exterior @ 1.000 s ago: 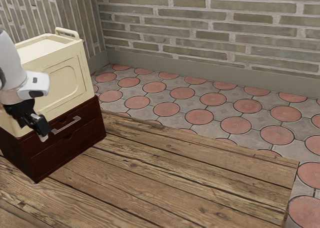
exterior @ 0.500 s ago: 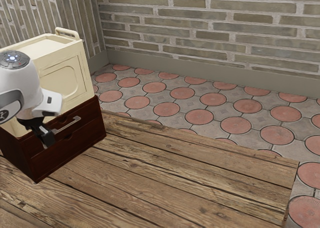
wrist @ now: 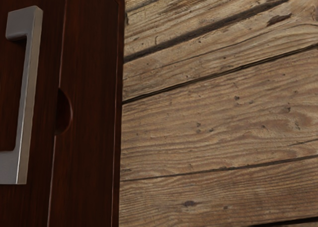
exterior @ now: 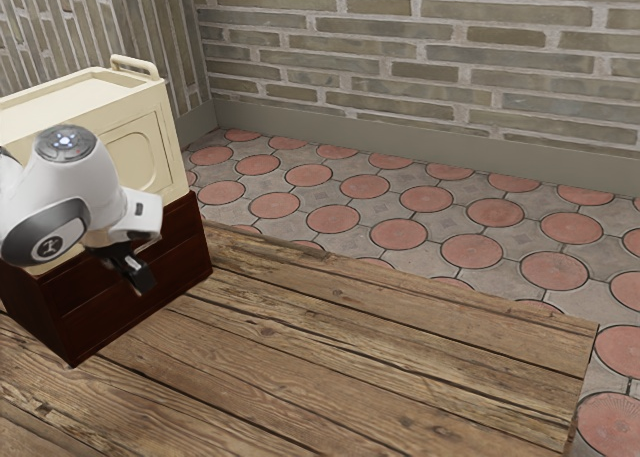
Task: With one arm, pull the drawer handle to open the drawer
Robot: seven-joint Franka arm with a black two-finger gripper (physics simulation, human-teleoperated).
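One silver handle (wrist: pixel 29 98) on the dark red drawer (wrist: pixel 42 137) sits near my jaws — how wide they gape, what they hold, I cannot tell.

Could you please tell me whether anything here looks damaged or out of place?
Nothing stands out: the cream box sits upright on the drawer unit, and the metal handle looks intact. The wooden boards merely look worn, with small cracks.

Soft light, faint shadows
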